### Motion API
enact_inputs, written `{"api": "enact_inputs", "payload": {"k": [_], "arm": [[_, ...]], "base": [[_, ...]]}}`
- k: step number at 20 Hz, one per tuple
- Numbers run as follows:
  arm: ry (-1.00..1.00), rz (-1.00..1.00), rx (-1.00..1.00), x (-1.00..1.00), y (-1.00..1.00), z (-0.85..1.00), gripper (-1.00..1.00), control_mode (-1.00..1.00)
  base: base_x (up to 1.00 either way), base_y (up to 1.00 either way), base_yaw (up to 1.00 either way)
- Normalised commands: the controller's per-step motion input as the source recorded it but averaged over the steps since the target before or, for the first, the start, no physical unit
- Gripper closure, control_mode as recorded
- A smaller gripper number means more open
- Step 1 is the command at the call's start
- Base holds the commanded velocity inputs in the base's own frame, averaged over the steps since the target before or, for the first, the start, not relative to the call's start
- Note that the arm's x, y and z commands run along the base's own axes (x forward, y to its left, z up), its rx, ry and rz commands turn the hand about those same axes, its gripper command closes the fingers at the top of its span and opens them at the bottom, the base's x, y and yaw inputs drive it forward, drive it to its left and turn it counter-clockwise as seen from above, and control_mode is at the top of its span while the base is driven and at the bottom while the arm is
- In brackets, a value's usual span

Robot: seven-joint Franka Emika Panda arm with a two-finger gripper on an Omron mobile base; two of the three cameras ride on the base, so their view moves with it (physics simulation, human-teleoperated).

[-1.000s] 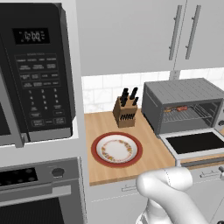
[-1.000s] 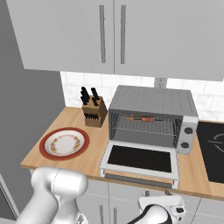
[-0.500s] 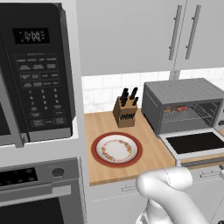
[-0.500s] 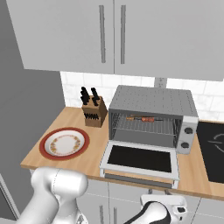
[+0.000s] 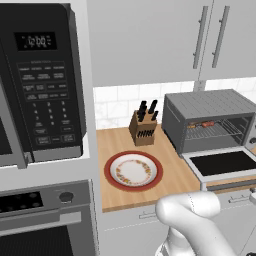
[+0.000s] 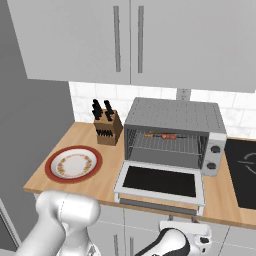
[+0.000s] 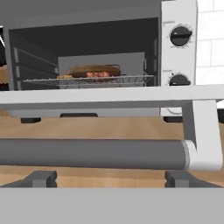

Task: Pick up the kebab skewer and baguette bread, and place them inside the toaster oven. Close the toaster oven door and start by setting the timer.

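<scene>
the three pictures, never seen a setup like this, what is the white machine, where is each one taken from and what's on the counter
It is a rendered kitchen with a white robot arm on a driving base. Two pictures come from cameras on that base, behind the arm to its left and right. The third looks along the gripper, low in front of the toaster oven door; its dark finger tips stand wide apart and hold nothing.

On the wooden counter stand a knife block, a red-rimmed plate and the grey toaster oven. The door hangs open and flat. On the wire rack inside lie the baguette bread and the kebab skewer.
</scene>
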Motion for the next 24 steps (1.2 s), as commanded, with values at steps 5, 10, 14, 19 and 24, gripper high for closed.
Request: {"api": "enact_inputs", "payload": {"k": [5, 10, 14, 19, 24], "arm": [[0.01, -0.01, 0.00, 0.00, 0.08, 0.00, -1.00, -1.00], [0.00, 0.00, 0.00, 0.05, 0.09, 0.00, -1.00, -1.00], [0.00, -0.01, 0.00, 0.16, 0.00, 0.16, -1.00, -1.00], [0.00, -0.02, 0.00, 0.20, 0.04, 0.10, -1.00, -1.00], [0.00, -0.02, 0.00, 0.13, 0.15, 0.06, -1.00, -1.00]], "base": [[0.00, 0.00, 0.00], [0.00, 0.00, 0.00], [0.00, 0.00, 0.00], [0.00, 0.00, 0.00], [0.00, 0.00, 0.00]]}}
